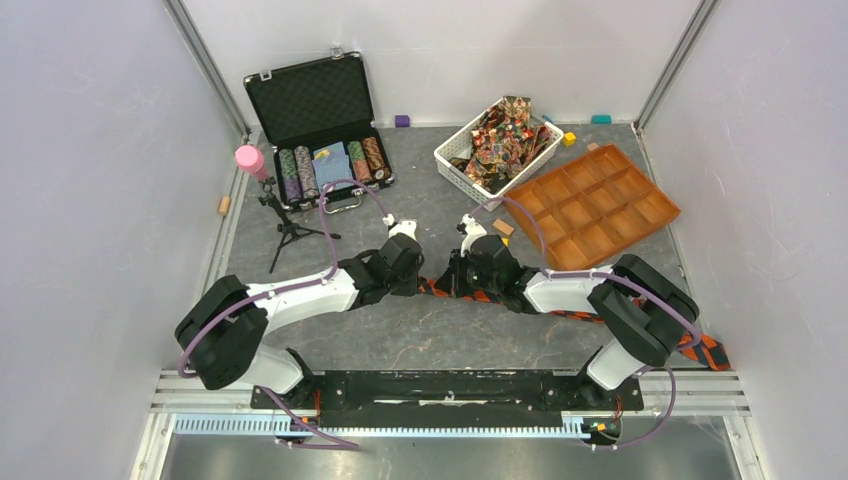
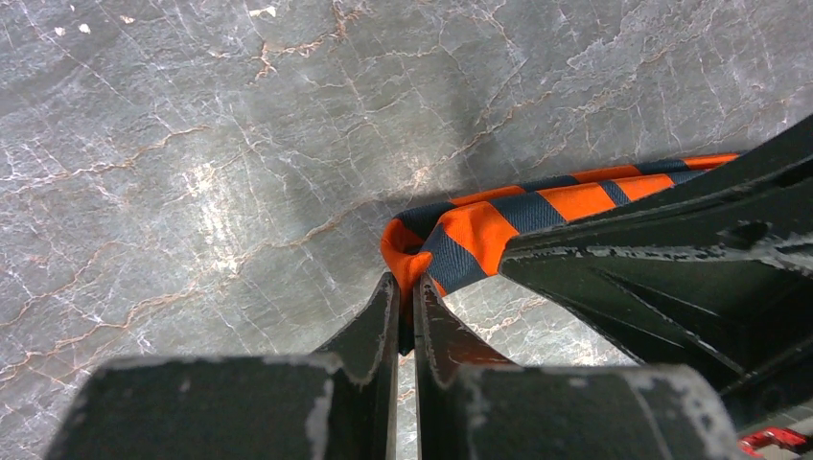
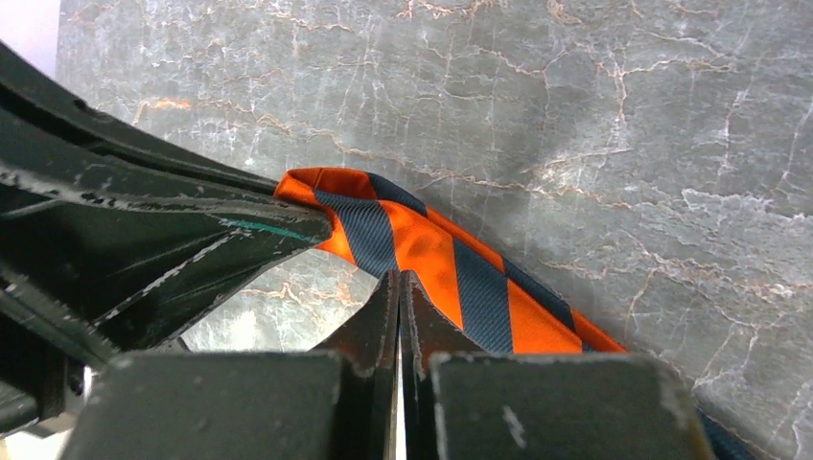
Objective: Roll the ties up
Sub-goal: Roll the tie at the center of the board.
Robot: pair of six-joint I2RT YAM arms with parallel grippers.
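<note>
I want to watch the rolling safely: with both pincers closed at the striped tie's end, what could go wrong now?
1. The left pincer and right pincer pinch the striped tie almost touching each other; turning may make them collide.
2. Each holds only a thin edge of fabric, so it could slip out.
3. The tie's tail passes under the right arm and may snag.

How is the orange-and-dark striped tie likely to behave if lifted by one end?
Probably floppy: the striped tie folds softly over itself at the left fingers and lies slack along the table. Likely light, since a narrow pinch at the fold seems enough to hold it. Its smooth-looking weave may slip, so a roll could loosen.
</note>
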